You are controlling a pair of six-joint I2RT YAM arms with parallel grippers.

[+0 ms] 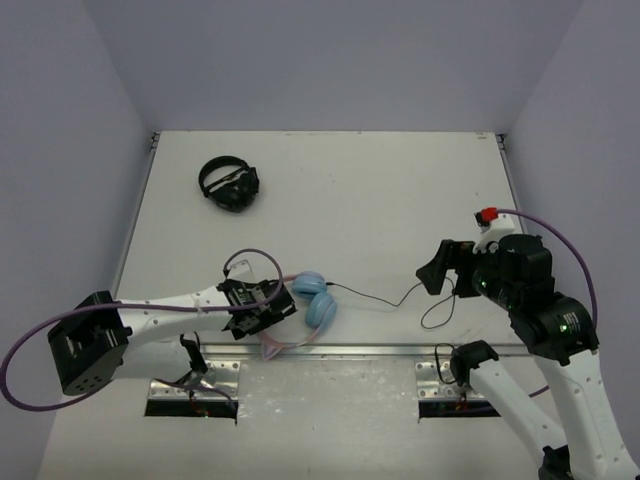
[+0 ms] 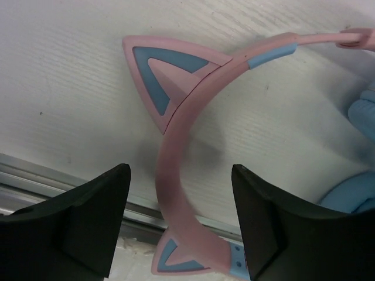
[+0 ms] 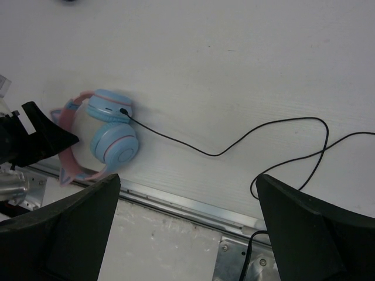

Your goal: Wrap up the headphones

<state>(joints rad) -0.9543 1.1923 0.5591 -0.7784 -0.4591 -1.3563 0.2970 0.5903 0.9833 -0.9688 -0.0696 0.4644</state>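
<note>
The headphones (image 1: 316,300) lie near the table's front edge, with two light-blue ear cups (image 3: 114,143) and a pink cat-ear headband (image 2: 173,181). Their thin black cable (image 3: 234,146) runs right from the cups in loose loops and also shows in the top view (image 1: 390,300). My left gripper (image 2: 180,216) is open, one finger on each side of the headband without touching it; it also shows in the top view (image 1: 268,315). My right gripper (image 1: 438,270) is open and empty, held above the cable's right-hand loops, and its wrist view (image 3: 187,222) looks down on the table edge.
All-black headphones (image 1: 229,184) lie at the back left of the table. A metal rail (image 3: 193,205) runs along the front edge. The arm bases and mounting plates (image 1: 195,385) sit just below that edge. Walls enclose the table (image 1: 400,190) on three sides.
</note>
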